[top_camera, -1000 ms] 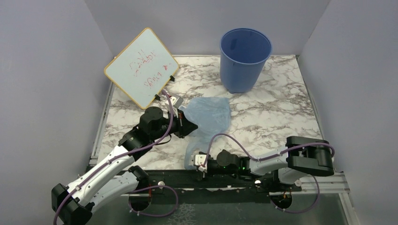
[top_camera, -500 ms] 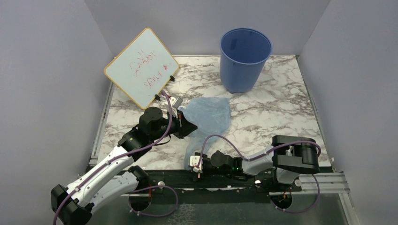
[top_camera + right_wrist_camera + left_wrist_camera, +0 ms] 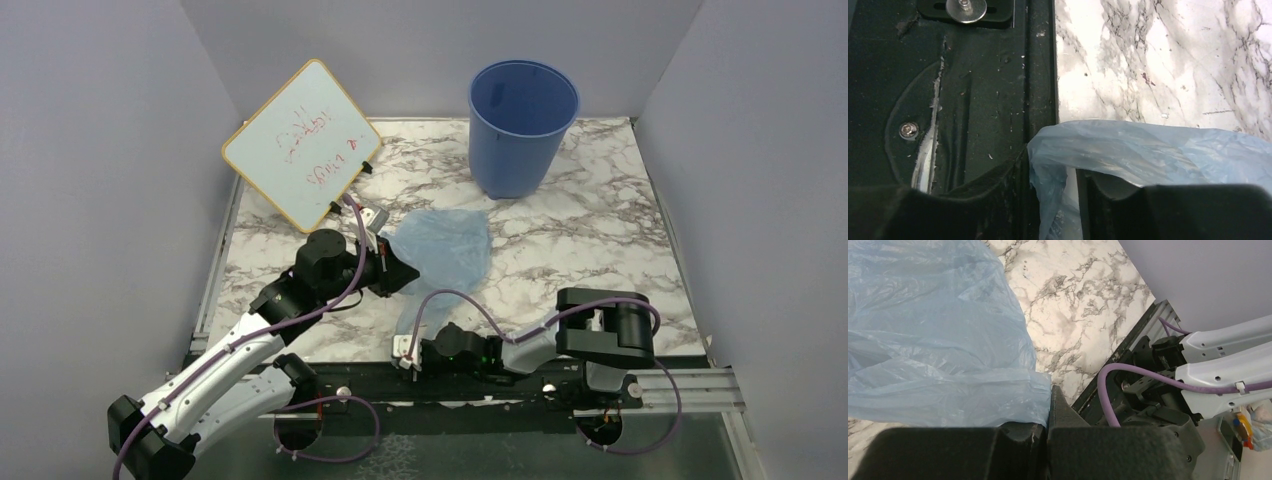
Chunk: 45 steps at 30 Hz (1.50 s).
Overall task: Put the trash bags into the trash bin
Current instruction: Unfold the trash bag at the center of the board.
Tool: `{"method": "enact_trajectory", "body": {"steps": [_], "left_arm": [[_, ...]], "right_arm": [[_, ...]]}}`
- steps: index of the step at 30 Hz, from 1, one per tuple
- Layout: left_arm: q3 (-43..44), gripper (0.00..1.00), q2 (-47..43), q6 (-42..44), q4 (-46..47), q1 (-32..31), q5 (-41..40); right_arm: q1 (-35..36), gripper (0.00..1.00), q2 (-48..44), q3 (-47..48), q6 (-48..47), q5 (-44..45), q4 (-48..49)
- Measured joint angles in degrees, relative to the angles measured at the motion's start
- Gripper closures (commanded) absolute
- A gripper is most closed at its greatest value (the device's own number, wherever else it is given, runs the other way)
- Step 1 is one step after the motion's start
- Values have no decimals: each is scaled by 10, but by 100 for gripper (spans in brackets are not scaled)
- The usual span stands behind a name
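The trash bag (image 3: 445, 250) is held up at its left edge above the marble worktop (image 3: 590, 250), a little left of the middle. Its long axis runs on a diagonal: the wide far end points toward the trash bin (image 3: 523, 150), and the narrow near end reaches the front edge of the worktop, beside the black base plate (image 3: 973, 100).

The left hand (image 3: 398, 270) is clenched on the bag's left edge; in the left wrist view its fingers (image 3: 948, 450) meet with the film pinched between them. The right hand (image 3: 403, 357) is low at the front edge. A fold of the bag's near end sits between its fingers (image 3: 1158, 210), but a thin gap shows there, so I cannot tell if it really grips.

The bin stands upright at the far edge, apart from the bag, with bare marble between them. A whiteboard (image 3: 300, 140) leans at the far left, near the left arm.
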Motion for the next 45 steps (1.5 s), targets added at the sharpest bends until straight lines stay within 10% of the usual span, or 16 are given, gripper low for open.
{"method": "enact_trajectory", "body": {"steps": [16, 21, 31, 45], "left_arm": [[14, 100, 5, 15, -21, 0, -18], [30, 100, 5, 34, -50, 0, -26], [66, 100, 19, 68, -119, 0, -46], [67, 100, 33, 66, -182, 0, -89]], "right_arm": [[-12, 99, -207, -123, 91, 144, 9], [-177, 99, -361, -126, 243, 156, -91], [-423, 99, -533, -32, 403, 21, -312], [-453, 99, -499, 78, 538, -227, -311]]}}
